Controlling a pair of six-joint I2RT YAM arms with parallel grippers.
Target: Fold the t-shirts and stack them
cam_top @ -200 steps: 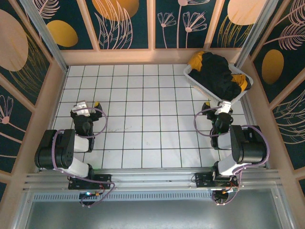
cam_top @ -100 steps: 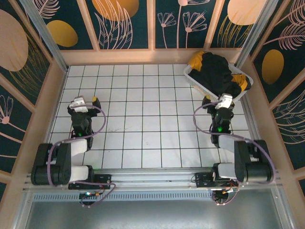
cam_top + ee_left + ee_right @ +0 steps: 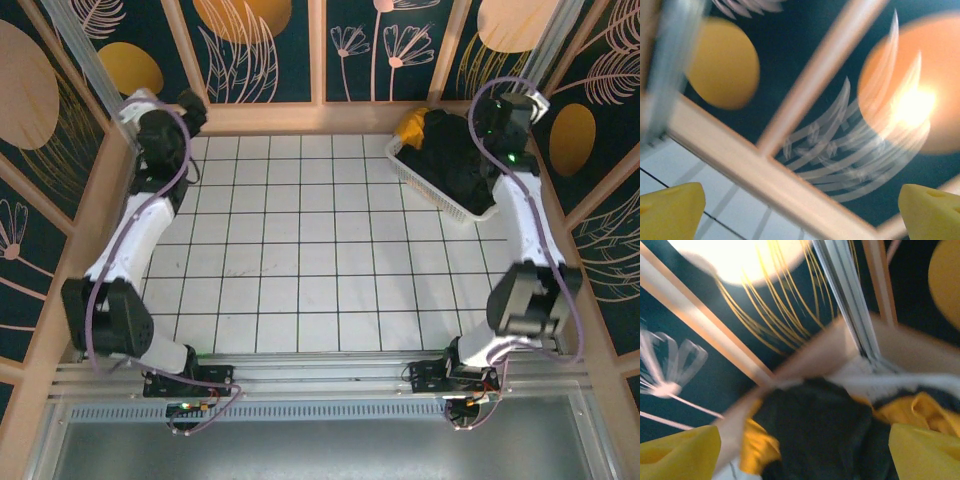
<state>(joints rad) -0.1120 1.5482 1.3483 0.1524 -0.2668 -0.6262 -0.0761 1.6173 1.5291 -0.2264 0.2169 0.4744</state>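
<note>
The black shirt (image 3: pixel 455 160) lies bunched in the white basket (image 3: pixel 418 182) at the far right corner of the tiled table (image 3: pixel 300 250), heaped over most of it. The yellow shirt (image 3: pixel 413 125) is in the same basket. It shows at the far left end from under the black one and touches it. Neither shirt is folded.

The right gripper (image 3: pixel 802 452) hangs above the far right side of the basket, near the corner post (image 3: pixel 555 40). In the right wrist view its two yellow fingers (image 3: pixel 680 452) stand wide apart with nothing held. The black cloth shows in the gap between them, lower down, with yellow cloth on either side of it. That view is blurred, so I cannot tell whether the fingers touch the cloth.

The left gripper (image 3: pixel 801 212) is at the far left corner of the table, well apart from the basket and both shirts. Its fingers are also spread wide and empty, and they face the painted wall (image 3: pixel 840 75).
</note>
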